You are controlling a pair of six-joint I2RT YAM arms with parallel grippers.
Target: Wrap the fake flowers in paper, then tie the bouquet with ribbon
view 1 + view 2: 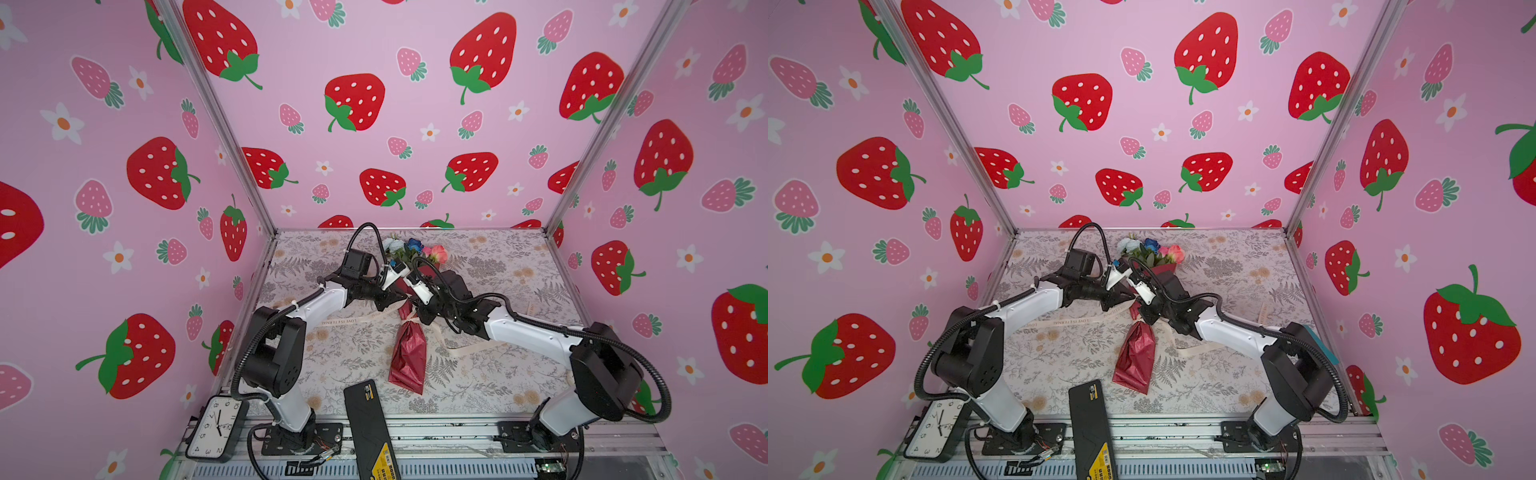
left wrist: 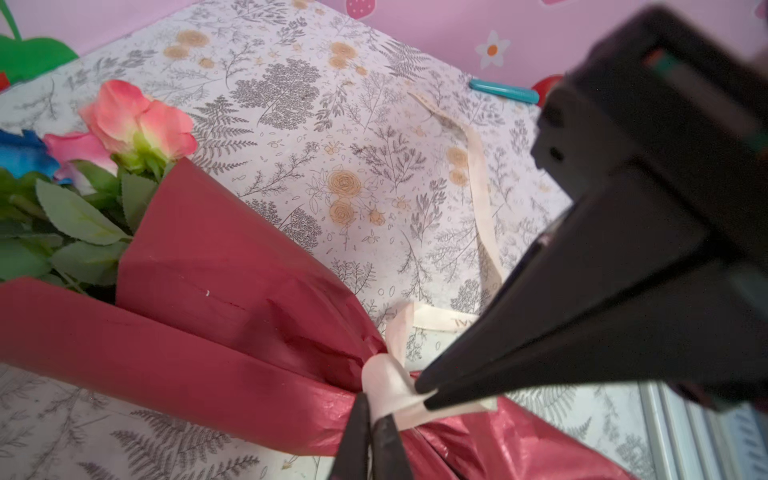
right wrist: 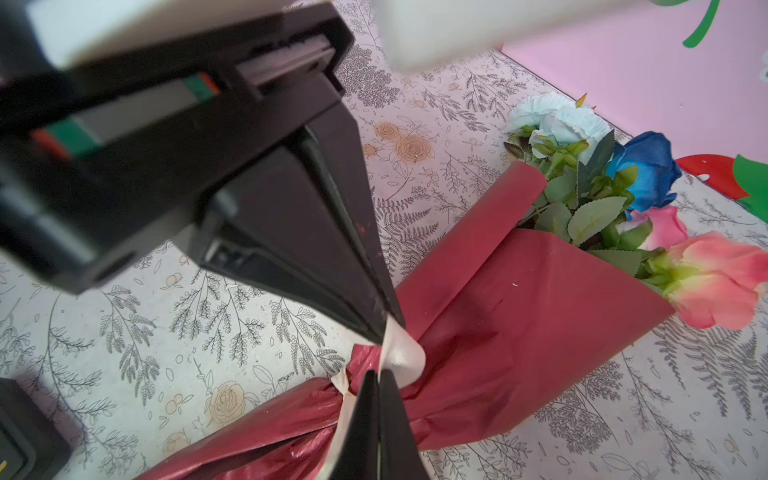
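Note:
The bouquet of fake flowers [image 1: 409, 353] [image 1: 1136, 357] lies on the table in dark red wrapping [image 2: 216, 257] [image 3: 519, 299], its pale blue, dark blue and pink blooms toward the back wall. A cream ribbon [image 2: 386, 378] [image 3: 405, 353] is cinched around its narrow waist, and lettered tails [image 1: 353, 321] trail to either side. My left gripper [image 2: 370, 417] [image 1: 405, 296] and right gripper [image 3: 378, 380] [image 1: 420, 319] meet at that waist from opposite sides. Each is shut on the ribbon loop, and the tips almost touch.
A black device [image 1: 368, 419] leans over the table's front edge near the bouquet's foot, and a clock [image 1: 212, 428] stands at the front left corner. A teal item [image 2: 503, 90] lies by the right wall. Strawberry-patterned walls close in three sides.

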